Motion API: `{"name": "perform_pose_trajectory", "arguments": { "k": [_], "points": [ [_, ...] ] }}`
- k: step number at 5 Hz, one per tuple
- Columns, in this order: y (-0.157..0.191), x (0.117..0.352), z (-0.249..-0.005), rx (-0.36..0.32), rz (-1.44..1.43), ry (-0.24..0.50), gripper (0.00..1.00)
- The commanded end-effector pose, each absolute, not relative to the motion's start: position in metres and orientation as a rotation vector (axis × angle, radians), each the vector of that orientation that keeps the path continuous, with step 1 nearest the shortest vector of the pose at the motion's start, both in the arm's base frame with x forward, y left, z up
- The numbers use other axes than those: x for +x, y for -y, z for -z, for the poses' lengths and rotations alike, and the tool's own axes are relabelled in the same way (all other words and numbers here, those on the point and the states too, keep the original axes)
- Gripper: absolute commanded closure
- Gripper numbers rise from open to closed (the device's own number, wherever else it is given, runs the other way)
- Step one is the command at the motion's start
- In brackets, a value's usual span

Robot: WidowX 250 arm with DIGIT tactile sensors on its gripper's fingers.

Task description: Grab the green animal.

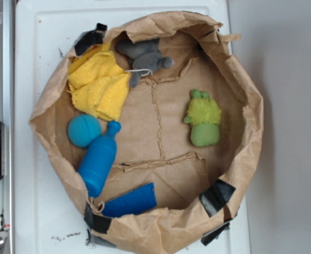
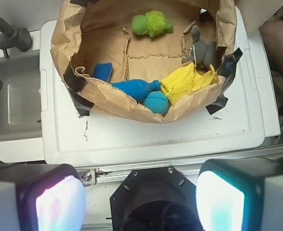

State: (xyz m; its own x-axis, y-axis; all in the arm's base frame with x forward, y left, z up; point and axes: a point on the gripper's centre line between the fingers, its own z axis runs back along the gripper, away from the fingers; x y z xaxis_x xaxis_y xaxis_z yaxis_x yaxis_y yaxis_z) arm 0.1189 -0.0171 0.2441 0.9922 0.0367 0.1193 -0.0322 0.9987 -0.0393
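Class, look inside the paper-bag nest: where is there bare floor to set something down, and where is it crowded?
Bare floor runs down the middle, between the blue bottle and the green animal, and below the green animal. The left side is crowded: yellow cloth, grey plush, teal ball, bottle and blue sponge sit close together.

two plush animals, one ball, one bottle, one cloth

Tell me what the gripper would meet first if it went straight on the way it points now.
Probably the white lid in front of the paper bag, not the green animal; depth is unclear.
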Motion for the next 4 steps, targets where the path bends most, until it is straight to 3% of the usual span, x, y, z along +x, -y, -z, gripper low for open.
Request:
{"name": "perform_pose_trajectory", "arguments": {
  "k": [1,3,4],
  "points": [
    [0.017,0.119,-0.244,-0.037,-0.035,0.120,0.00],
    [0.027,0.194,-0.225,0.004,-0.183,0.106,0.00],
    [0.019,0.210,-0.216,0.012,-0.427,0.147,0.00]
  ]
}}
